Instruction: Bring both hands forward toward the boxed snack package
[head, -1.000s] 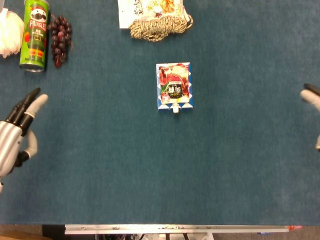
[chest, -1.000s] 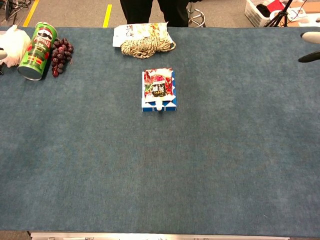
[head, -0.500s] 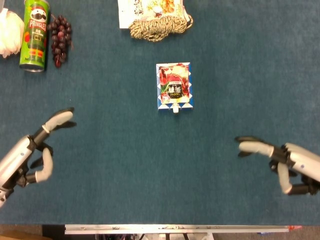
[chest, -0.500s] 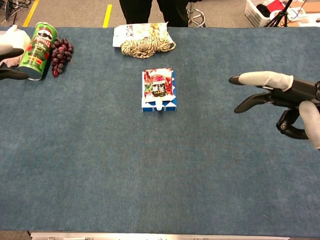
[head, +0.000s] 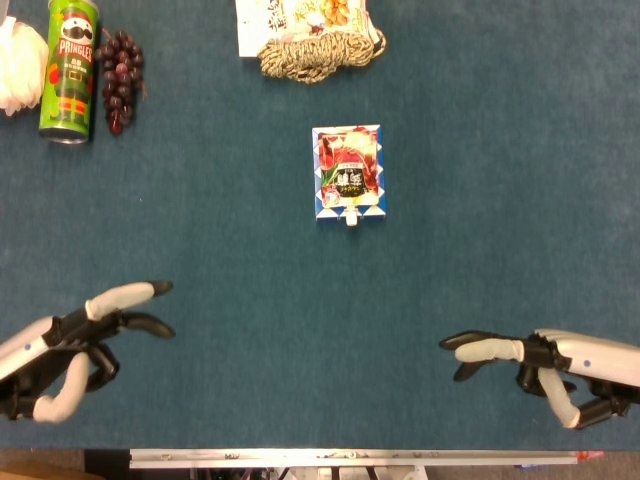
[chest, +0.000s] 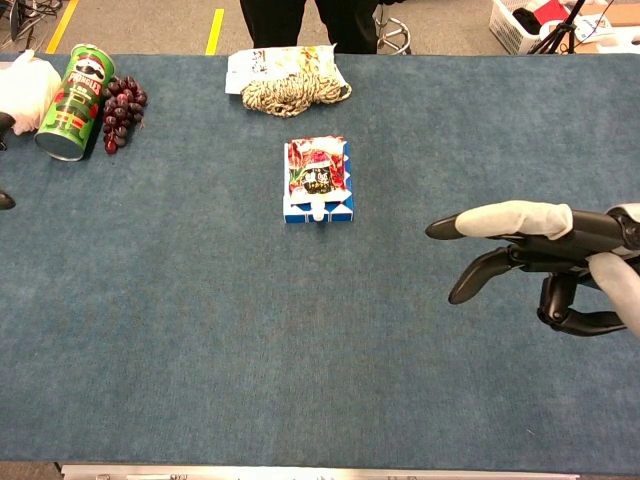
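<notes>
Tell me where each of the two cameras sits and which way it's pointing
Head view: high above, looking almost straight down on the table; shows the left hand and right hand, both empty, near the bottom edge.
Chest view: lower, tilted forward across the table to the floor beyond; shows the right hand large, the left only as a dark tip at the edge.
Shared: boxed snack package, Pringles can, grapes, rope coil.

Bare cloth (head: 300, 300) lies between hands and snack box (head: 348, 172).

Boxed snack package (head: 349, 172) at table centre, with the empty left hand (head: 75, 340) and right hand (head: 545, 365) spread well apart below it.
</notes>
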